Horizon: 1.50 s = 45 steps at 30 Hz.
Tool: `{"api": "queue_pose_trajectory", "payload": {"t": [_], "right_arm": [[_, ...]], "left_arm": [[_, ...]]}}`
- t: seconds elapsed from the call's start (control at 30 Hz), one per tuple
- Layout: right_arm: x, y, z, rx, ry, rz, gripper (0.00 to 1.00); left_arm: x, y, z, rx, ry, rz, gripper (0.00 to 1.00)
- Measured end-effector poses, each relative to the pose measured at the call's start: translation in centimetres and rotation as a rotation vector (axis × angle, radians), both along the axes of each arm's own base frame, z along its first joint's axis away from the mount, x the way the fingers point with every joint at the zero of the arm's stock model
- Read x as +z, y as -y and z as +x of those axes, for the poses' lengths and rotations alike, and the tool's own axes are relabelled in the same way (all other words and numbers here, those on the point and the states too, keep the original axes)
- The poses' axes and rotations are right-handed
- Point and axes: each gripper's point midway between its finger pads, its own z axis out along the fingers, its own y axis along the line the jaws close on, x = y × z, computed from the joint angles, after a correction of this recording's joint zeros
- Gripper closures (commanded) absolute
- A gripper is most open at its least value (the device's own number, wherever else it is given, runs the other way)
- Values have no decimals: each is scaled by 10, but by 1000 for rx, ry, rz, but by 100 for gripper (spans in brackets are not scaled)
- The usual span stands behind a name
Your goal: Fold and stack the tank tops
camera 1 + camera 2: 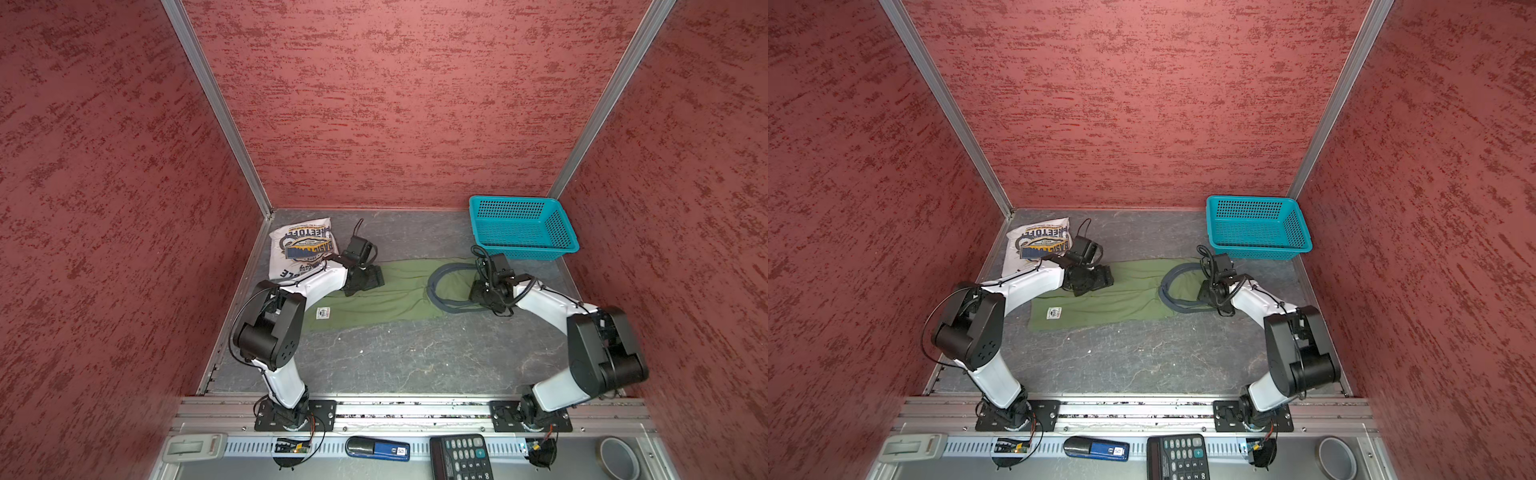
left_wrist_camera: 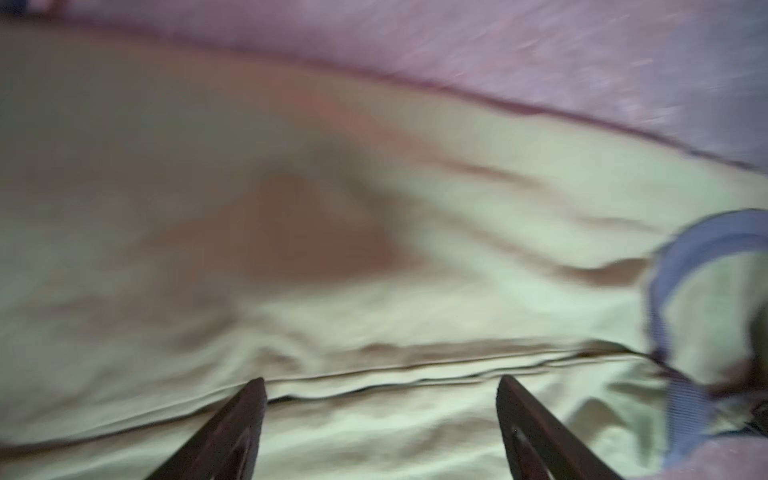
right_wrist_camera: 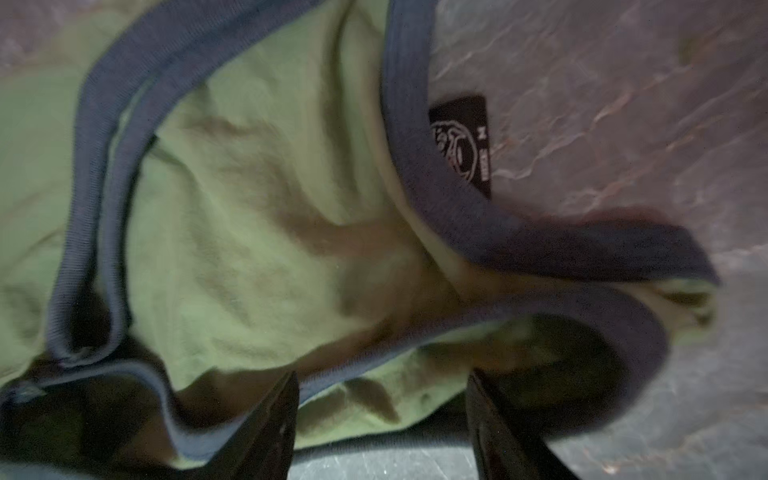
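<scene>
The olive green tank top point(image 1: 390, 293) point(image 1: 1121, 297) lies flat across the middle of the table as a long band, with its grey-trimmed straps point(image 1: 434, 286) at the right end. My left gripper point(image 1: 370, 280) point(image 2: 382, 380) hovers open over its left part, with only green cloth point(image 2: 374, 415) below the spread fingers. My right gripper point(image 1: 478, 291) point(image 3: 382, 374) is open low over the strap end, and grey trim point(image 3: 415, 174) and a black neck label point(image 3: 461, 141) show beyond it. The white tank top point(image 1: 299, 245) point(image 1: 1038, 241) lies folded at the back left corner.
A teal perforated basket point(image 1: 519, 239) point(image 1: 1254, 241) stands at the back right corner. Red walls close three sides. In front of the arm bases lie a calculator point(image 1: 461, 457), a tape roll point(image 1: 619, 457) and a blue-black tool point(image 1: 378, 449).
</scene>
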Motion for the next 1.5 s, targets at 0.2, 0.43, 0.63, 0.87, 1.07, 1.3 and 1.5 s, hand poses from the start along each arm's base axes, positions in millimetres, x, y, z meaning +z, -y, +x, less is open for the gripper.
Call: {"api": "queue_pose_trajectory", "payload": {"t": [0.2,0.43,0.63,0.87,1.07,1.3,1.5], "right_arm": [[-9,-18,25,49,-7,-31,35],[-9,-52,66,136,37,-80,37],[-9,-87,96,226,66,-109,36],[-8,-116,154,287,118,-150,37],[-7,-109,210,282,168,-193,36],[-2,-90,255,295,192,-256,33],[38,-86,266,322,228,-302,27]], "left_arm": [[-21,-10,-26,0,-45,18,14],[-23,-28,-57,38,-27,18,14],[-24,-43,-87,92,-19,10,14],[-24,-26,-111,84,-11,2,14],[-23,24,-120,24,9,-48,14],[-16,75,-146,-66,-35,-117,13],[6,62,-145,-45,-23,-130,13]]}}
